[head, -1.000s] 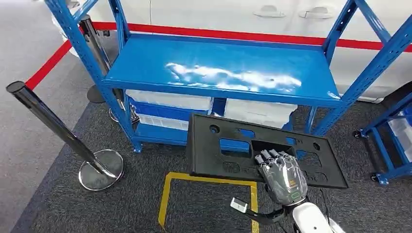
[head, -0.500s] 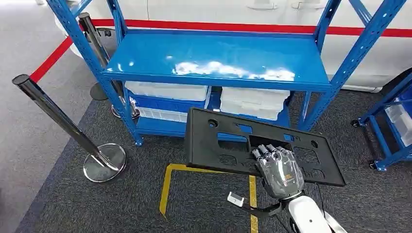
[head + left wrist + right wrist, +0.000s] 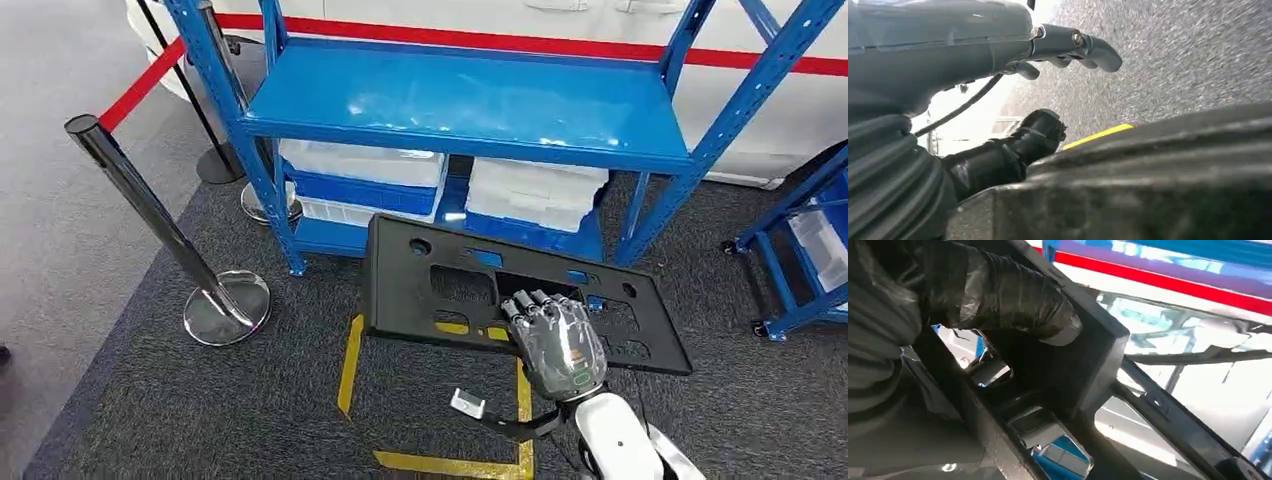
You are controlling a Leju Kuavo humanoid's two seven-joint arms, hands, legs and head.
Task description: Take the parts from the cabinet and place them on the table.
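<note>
Black plastic panel (image 3: 470, 290), a flat moulded part pierced with cut-outs, was held level above the dark carpet in front of the blue shelving rack (image 3: 470, 105), clear of its shelves. The right robot hand (image 3: 555, 335) gripped it through a central opening, fingers (image 3: 530, 305) hooked over the inner edge; in the right wrist view a dark wrapped thumb (image 3: 1013, 300) pressed against the panel's rim (image 3: 1098, 355). The left robot hand (image 3: 1068, 47) hung beside the body with its fingers loosely apart and nothing in them, carpet and a strip of yellow floor tape (image 3: 1098, 135) beyond it. White bins (image 3: 365, 165) sat on the rack's lower shelf, and a chrome stanchion (image 3: 150, 220) stood off to the left. By the look of it, the pick-up was done and the carry was in hand; no surface for delivery was in sight, so the next move would call for turning away from the rack while keeping the wide panel level and clear of the uprights.
</note>
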